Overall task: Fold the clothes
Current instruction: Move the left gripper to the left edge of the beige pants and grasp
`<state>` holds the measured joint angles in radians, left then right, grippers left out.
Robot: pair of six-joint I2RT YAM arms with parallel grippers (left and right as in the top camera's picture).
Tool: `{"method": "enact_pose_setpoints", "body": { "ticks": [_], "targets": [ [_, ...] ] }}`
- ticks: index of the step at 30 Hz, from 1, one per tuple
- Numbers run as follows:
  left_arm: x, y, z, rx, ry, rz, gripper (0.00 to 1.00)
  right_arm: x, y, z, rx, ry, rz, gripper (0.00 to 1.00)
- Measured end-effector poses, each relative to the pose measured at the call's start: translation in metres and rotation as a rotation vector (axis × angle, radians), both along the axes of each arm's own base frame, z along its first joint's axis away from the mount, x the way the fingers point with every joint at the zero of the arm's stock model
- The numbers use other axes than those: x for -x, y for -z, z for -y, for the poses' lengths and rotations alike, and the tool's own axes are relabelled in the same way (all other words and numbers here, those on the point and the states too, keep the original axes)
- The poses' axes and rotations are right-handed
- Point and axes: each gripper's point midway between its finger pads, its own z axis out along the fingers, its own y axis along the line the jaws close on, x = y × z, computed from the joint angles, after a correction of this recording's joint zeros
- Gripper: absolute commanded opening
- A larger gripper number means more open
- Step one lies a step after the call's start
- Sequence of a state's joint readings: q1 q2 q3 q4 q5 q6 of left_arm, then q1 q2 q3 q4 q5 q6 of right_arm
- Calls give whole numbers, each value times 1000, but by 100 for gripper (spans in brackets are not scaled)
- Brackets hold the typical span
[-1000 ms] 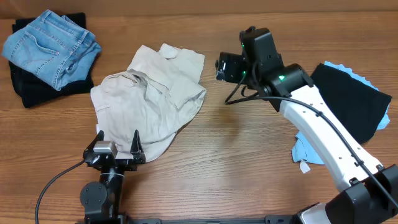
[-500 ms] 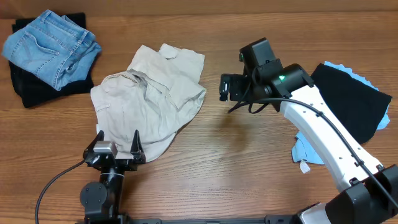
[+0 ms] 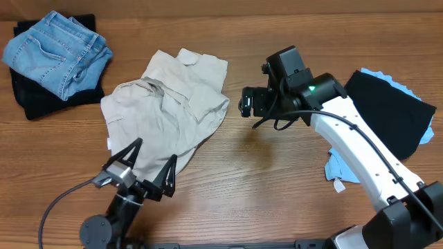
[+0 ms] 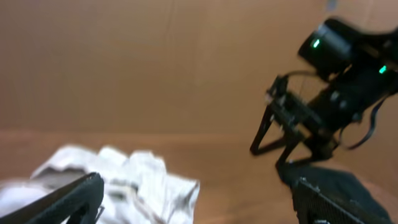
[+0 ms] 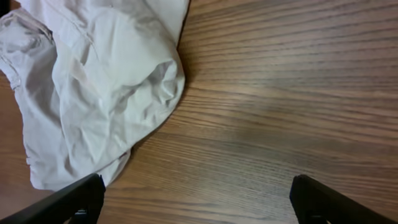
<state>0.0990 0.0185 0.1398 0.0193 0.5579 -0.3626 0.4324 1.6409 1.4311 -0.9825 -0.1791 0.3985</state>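
- Centre-left in the overhead view, the clothes (image 3: 166, 104) lie as one crumpled cream heap on the table (image 3: 277, 180).
- They look like soft, light, floppy cotton that is likely to sag and drag.
- Best pinched at an outer edge, not the bunched middle.
- Left gripper (image 3: 147, 162) and right gripper (image 3: 248, 102) both gape wide, holding nothing.

Bare table (image 3: 277, 166) lies between the trousers (image 3: 166, 104) and the black cloth (image 3: 394, 111); jeans (image 3: 55, 52) block the far-left corner.
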Motion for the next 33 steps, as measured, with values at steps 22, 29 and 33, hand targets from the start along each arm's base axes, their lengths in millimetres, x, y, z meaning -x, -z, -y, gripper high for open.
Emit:
{"method": "enact_pose_setpoints", "body": {
  "ticks": [22, 29, 33],
  "targets": [
    [-139, 16, -88, -105, -390, -916, 100, 7, 6, 3, 15, 0, -32, 100],
    [-172, 98, -173, 9, -544, -1091, 100, 9, 7, 4, 17, 0, -39, 100],
    [-177, 136, -189, 62, -537, -1161, 99, 7, 7, 3, 15, 0, -33, 100]
  ]
}}
